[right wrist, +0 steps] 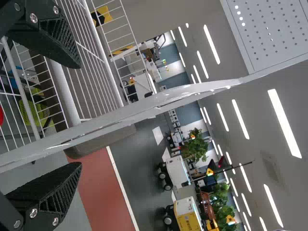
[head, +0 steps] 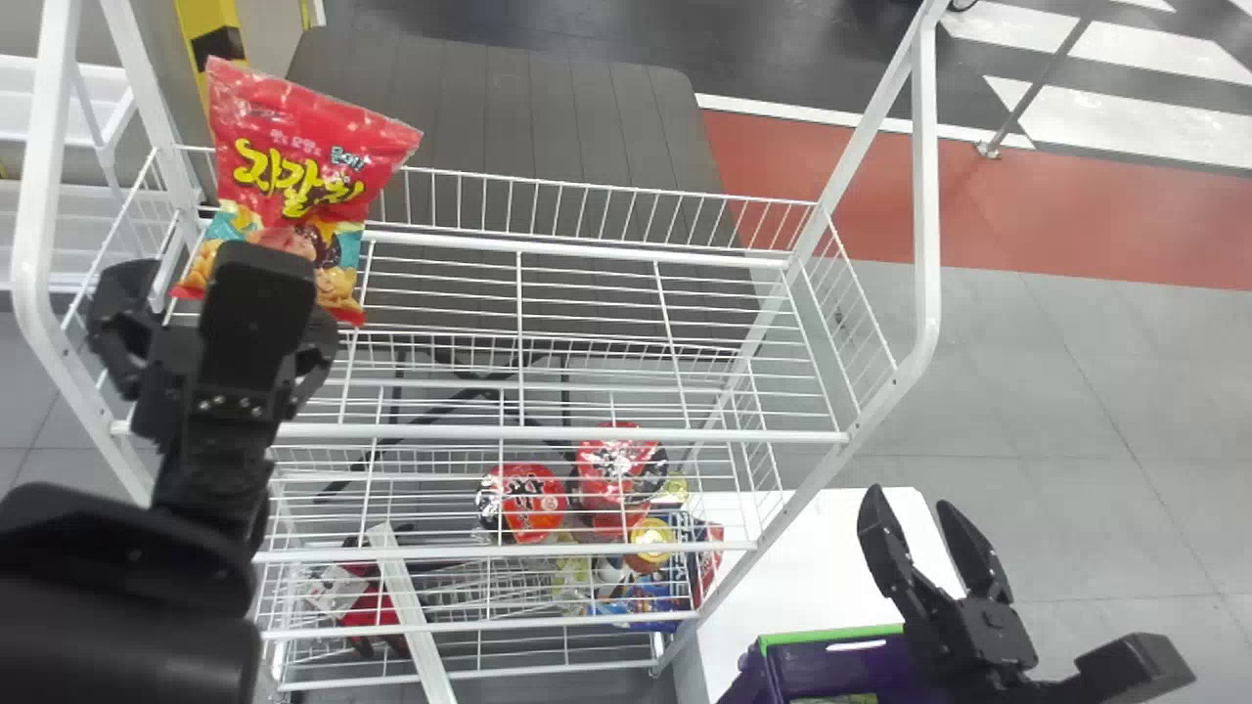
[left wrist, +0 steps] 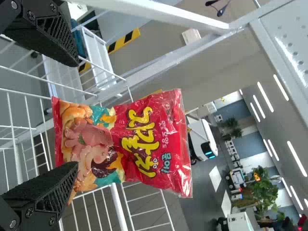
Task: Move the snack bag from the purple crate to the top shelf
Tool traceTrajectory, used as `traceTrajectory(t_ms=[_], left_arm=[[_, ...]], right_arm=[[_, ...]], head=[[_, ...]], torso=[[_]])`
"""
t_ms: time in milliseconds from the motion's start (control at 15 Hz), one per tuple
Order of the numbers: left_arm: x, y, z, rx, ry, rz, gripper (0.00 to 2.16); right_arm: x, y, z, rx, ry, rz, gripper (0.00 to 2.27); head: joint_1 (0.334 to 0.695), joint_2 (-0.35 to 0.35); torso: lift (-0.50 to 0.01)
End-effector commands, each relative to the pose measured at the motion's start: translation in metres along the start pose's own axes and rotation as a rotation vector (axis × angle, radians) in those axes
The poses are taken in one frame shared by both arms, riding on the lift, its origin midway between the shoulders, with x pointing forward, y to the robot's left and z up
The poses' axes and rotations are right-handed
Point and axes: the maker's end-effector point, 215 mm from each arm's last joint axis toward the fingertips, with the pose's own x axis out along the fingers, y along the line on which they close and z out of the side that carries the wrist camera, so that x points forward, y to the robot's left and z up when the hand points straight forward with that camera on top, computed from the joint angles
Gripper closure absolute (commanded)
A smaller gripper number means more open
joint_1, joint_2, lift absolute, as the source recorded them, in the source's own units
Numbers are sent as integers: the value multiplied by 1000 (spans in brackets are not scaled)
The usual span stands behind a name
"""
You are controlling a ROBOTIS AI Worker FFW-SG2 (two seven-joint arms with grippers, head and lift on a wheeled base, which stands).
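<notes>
Head view: the bag [head: 311,147] stands at the left end of the shelf [head: 587,432], before the left end effector [head: 220,308]; the right end effector [head: 910,501] is parked by the crate [head: 831,675]. Left wrist view: released, fingers spread; best back straight out, gently.

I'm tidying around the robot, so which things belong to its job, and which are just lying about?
For the job:
snack bag, at the top shelf's left end
left hand, beside the bag
purple crate

Lying about:
red packaged bowls, lower down the rack
blue packet, near them
</notes>
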Motion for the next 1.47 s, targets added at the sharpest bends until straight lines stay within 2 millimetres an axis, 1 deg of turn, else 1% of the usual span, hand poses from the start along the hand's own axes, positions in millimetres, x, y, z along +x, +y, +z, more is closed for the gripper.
traceTrajectory(t_ms=[0,67,133,267,333,400,467,533,667,733,800,867,933,1000,1067,1200,1267,1400], left_arm=[[-14,15,-13,-13,14,10,93],[-17,24,-17,-28,2,14,93],[-19,36,-21,-60,-19,21,93],[-27,71,-25,-113,-72,62,93],[-34,90,-19,-159,-139,70,93],[-41,105,-18,-201,-184,71,93],[-47,114,-23,-224,-194,73,93],[-53,120,-27,-234,-210,79,93],[-62,128,-34,-257,-250,89,93],[-65,134,-43,-267,-256,98,93],[-66,136,-54,-278,-251,97,93],[-67,136,-65,-278,-238,92,93],[-69,138,-69,-276,-258,78,93],[-71,142,-76,-280,-270,67,93],[-69,147,-90,-283,-248,61,93],[-67,160,-110,-272,-223,42,93],[-67,167,-117,-275,-215,36,93],[-69,177,-134,-294,-188,19,93]], right_arm=[[1,5,-3,-7,5,9,97],[3,11,-4,-4,6,16,97],[7,22,-3,-16,0,33,97],[16,48,6,-62,-18,52,97],[21,63,11,-89,-26,55,103],[24,77,17,-114,-42,64,110],[27,89,20,-119,-50,77,110],[28,103,21,-125,-52,98,110],[25,123,18,-137,-47,120,110],[23,129,18,-138,-47,130,113],[19,140,15,-164,-43,152,110],[17,146,10,-190,-29,166,110],[15,150,7,-204,-23,177,110],[12,155,3,-203,-18,181,110],[11,161,2,-211,-22,177,110],[8,173,-7,-209,-11,179,110],[8,179,-8,-205,-13,182,110],[6,194,-13,-202,-15,189,110]], head=[[695,-253],[695,-252],[695,-247],[695,-201],[695,-176],[695,-155],[695,-128],[695,-76],[695,-21],[695,-3],[695,14],[695,33],[695,67],[695,81],[695,92],[695,118],[695,152],[695,193]], torso=[[0],[0],[0],[0],[0],[0],[0],[0],[0],[0],[0],[0],[0],[0],[0],[0],[0],[0]])
